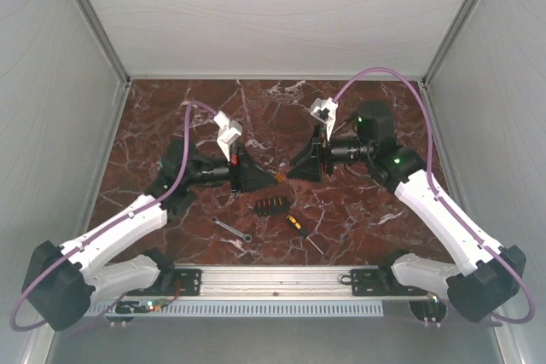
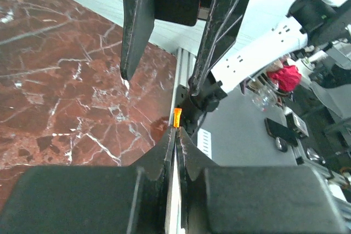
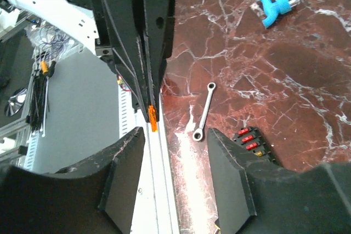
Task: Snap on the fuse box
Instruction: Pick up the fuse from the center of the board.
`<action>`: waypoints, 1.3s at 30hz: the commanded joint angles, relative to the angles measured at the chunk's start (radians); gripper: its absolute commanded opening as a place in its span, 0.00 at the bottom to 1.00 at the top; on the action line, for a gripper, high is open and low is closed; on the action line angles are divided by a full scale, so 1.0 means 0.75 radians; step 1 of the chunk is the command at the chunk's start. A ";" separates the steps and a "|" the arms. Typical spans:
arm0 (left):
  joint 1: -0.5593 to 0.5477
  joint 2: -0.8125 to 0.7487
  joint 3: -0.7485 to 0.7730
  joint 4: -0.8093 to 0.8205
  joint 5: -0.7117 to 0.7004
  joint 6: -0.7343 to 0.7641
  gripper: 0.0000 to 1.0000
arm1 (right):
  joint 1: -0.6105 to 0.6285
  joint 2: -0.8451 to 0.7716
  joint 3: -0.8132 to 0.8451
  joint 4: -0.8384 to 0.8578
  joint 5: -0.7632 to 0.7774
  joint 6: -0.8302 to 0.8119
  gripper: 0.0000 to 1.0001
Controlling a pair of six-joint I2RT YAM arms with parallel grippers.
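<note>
1. fuse box [image 1: 270,205], black: one.
2. red fuses [image 3: 247,138] seated in it: three showing in the right wrist view, the rest hidden.
3. orange fuse [image 2: 177,118], out of the box: one.
4. silver wrench [image 1: 231,229]: one.
5. yellow-and-black screwdriver [image 1: 302,232]: one.
6. blue plastic fitting [image 3: 272,5]: one.

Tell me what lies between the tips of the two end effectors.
A small orange piece, pinched by the shut left end effector, sits just before the open right end effector. Both wrist views show it.

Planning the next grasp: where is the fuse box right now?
In the top view, the fuse box lies between the wrench on its left and the screwdriver on its right.
</note>
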 commanded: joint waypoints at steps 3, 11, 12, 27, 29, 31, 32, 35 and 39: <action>0.002 0.040 0.084 0.086 0.155 -0.049 0.00 | 0.025 0.031 0.065 -0.011 -0.148 -0.017 0.43; 0.002 0.054 0.098 0.089 0.168 -0.066 0.00 | 0.085 0.085 0.092 -0.020 -0.145 -0.030 0.35; 0.002 0.053 0.099 0.089 0.167 -0.066 0.00 | 0.088 0.090 0.094 -0.021 -0.145 -0.032 0.34; 0.002 0.058 0.088 0.105 0.142 -0.104 0.00 | 0.101 0.106 0.097 -0.055 -0.170 -0.071 0.15; 0.002 0.062 0.086 0.111 0.137 -0.113 0.00 | 0.102 0.105 0.096 -0.058 -0.176 -0.076 0.09; 0.004 0.069 0.086 0.113 0.135 -0.123 0.00 | 0.102 0.102 0.095 -0.061 -0.158 -0.083 0.00; 0.003 0.072 0.084 0.112 0.130 -0.127 0.00 | 0.101 0.098 0.093 -0.068 -0.140 -0.088 0.00; 0.002 0.073 0.083 0.050 0.087 -0.108 0.01 | 0.101 0.087 0.090 -0.096 -0.059 -0.097 0.00; 0.005 0.061 0.073 -0.112 -0.037 -0.071 0.16 | 0.103 0.080 0.076 -0.171 0.139 -0.096 0.00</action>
